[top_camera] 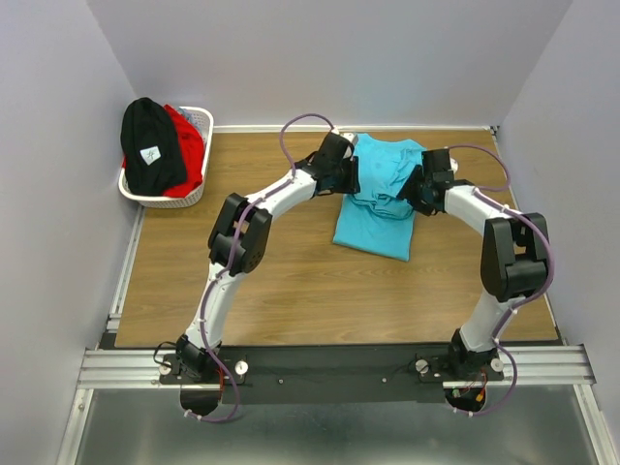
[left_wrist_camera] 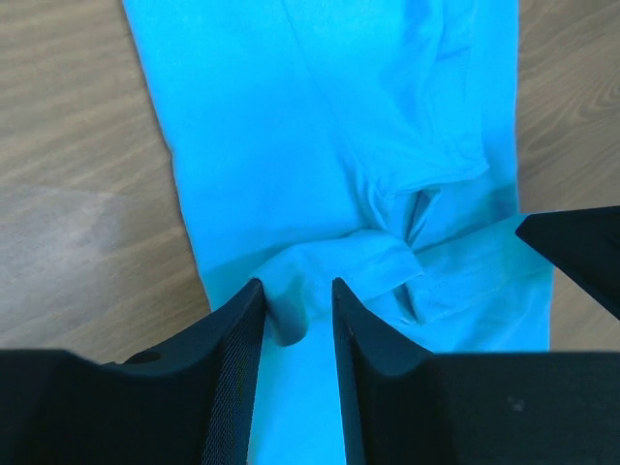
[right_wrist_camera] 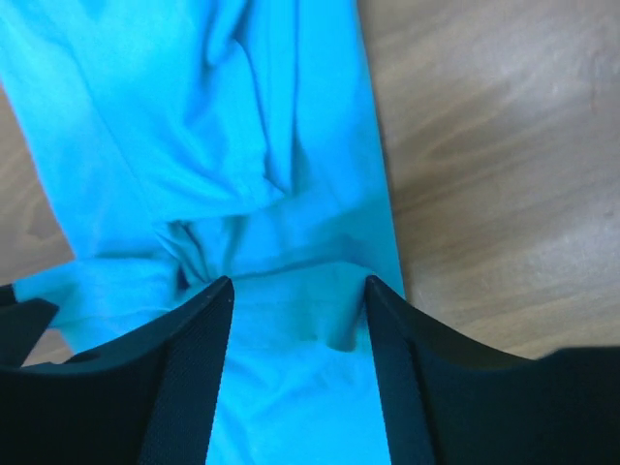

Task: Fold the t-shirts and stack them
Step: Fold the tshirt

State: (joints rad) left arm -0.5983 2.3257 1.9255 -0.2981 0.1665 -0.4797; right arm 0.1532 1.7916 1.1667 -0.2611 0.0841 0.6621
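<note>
Evenness matters: the turquoise t-shirt [top_camera: 373,228] lies by the far edge of the table [top_camera: 291,281], left hand [left_wrist_camera: 297,320] partly open over it, right hand [right_wrist_camera: 298,320] wider astride the cloth, its grip unclear, so both should lift and fold together.

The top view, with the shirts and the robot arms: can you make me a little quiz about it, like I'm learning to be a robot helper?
1. True or false: the black t-shirt sits in the white lattice basket.
2. Which t-shirt lies on the wooden table between the two arms? A) red B) turquoise C) black
3. In the wrist views, which jaws stand closer together, partly open over a fold of cloth: left or right?

Key
1. True.
2. B, the turquoise t-shirt.
3. The left jaws.
</note>
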